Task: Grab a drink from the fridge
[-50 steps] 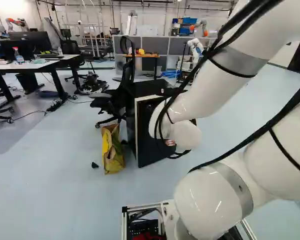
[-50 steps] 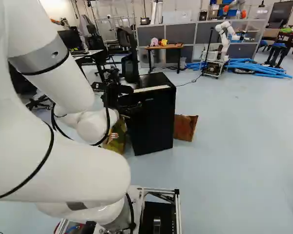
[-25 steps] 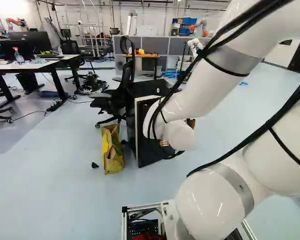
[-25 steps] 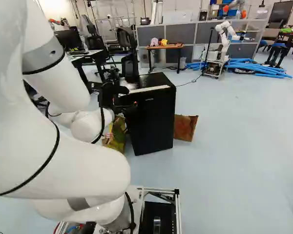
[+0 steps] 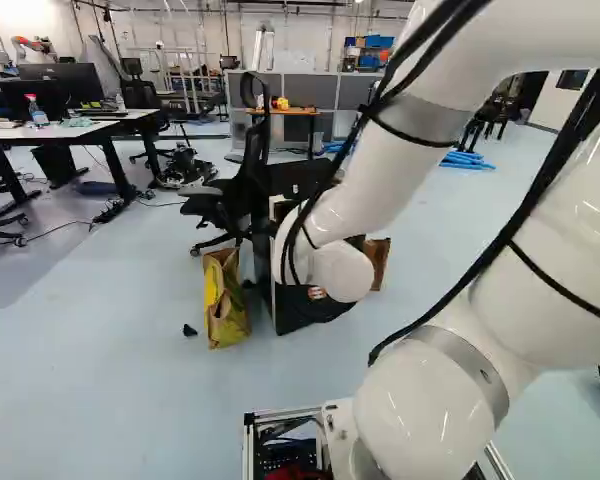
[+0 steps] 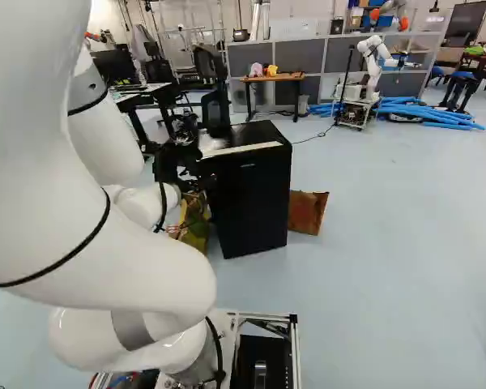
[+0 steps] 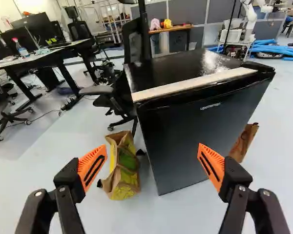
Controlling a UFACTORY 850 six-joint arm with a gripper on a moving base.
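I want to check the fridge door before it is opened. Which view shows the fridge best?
The wrist view: the fridge stands close ahead, its door front and top in sight. The right base view shows it smaller, partly behind the arm; in the left base view the arm covers much of it.

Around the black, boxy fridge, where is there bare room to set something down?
The top of the fridge is bare from its pale front strip to its far edge. Crowded: one side, where a black office chair and a brown-and-yellow paper bag stand; a brown object stands by the other.
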